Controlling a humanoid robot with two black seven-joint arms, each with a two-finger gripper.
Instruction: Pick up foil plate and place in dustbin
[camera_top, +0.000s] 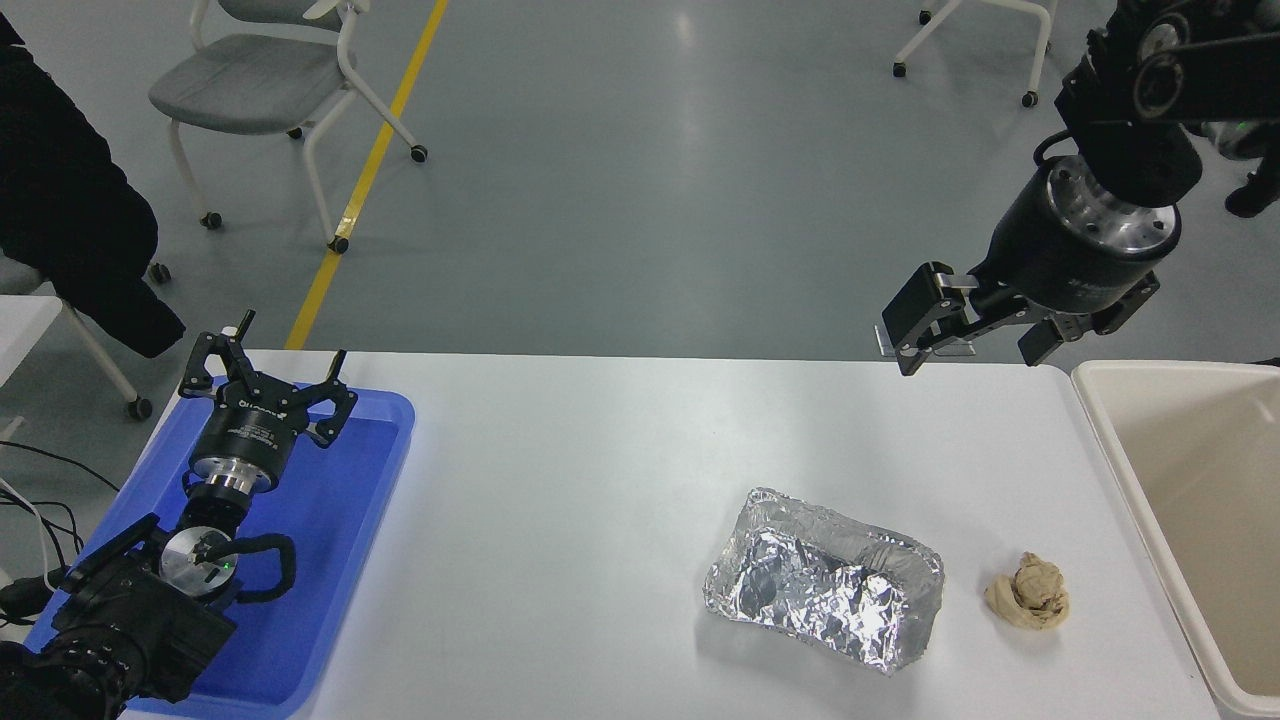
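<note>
**Foil plate on the table, right gripper high above the far edge**

The foil plate (824, 590) lies on the white table (580, 470), right of centre and near the front edge, its crinkled rim up. Just to its right, not touching, sits a paper wad (1028, 591). The dustbin (1110, 440) stands at the table's right end, its beige inside showing.

The right gripper (965, 340) hangs in the air over the far edge of the table, well apart from the plate, its 2 fingers spread and holding nothing. The left gripper (268, 372) is parked at the lower left over a blue tray (345, 500), fingers spread, also holding nothing. 2 chairs (265, 80) stand on the grey floor beyond.
</note>
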